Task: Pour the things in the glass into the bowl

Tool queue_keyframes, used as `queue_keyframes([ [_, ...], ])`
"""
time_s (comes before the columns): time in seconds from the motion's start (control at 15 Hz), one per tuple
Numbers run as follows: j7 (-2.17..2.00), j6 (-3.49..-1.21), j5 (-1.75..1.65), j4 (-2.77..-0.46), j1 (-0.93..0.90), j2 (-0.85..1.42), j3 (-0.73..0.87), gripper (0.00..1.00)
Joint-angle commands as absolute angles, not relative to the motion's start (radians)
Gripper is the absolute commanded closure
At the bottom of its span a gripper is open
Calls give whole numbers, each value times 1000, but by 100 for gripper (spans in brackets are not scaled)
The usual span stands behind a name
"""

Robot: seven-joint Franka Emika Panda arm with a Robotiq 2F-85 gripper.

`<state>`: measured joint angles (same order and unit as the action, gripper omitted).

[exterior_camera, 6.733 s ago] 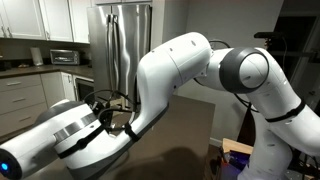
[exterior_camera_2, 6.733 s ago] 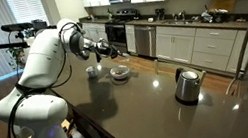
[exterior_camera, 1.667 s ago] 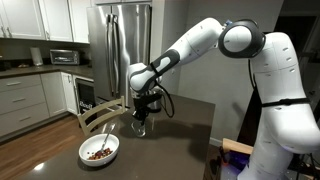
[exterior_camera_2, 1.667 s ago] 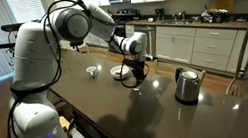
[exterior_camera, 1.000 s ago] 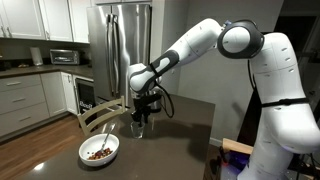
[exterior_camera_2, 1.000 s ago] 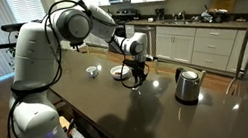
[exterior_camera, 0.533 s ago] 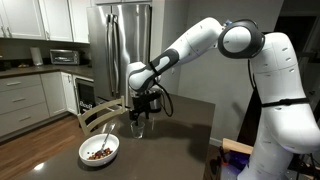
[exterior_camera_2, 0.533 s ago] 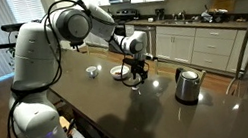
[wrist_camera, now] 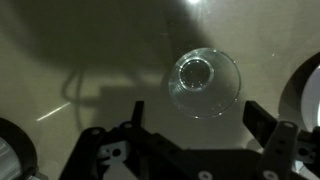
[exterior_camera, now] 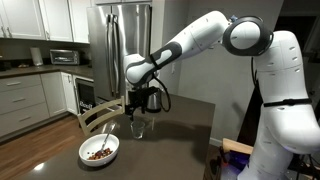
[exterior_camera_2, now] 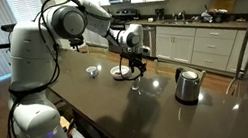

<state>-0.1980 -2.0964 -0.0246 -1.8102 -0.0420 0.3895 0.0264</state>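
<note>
My jaws have just spread to their widest and let go: a second ago they were down around the glass, and now my gripper [exterior_camera: 141, 102] hangs just above it, holding nothing and touching nothing. In the wrist view my gripper [wrist_camera: 190, 150] shows both fingers well parted, and the glass [wrist_camera: 204, 83] stands upright on the dark table [wrist_camera: 80, 60] a little ahead of them, clear of both. I can see straight down to its base with no brown bits inside, so it looks empty to me. The white bowl [exterior_camera: 84, 148] sits near the glass but apart from it, with the brown bits [exterior_camera: 98, 154] lying in its middle (the shiny kettle [exterior_camera_2: 187, 85] stands well apart and has no part in this). I judge the pour done and the glass set back; what remains is lifting away without knocking it
</note>
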Motion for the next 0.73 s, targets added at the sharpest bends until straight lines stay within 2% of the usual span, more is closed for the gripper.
queue_keyframes([
  [0.0,-168,-2060,-47,-1807,-51,353,17,0],
  [0.67,-181,-2044,-33,-1790,-56,364,5,0],
])
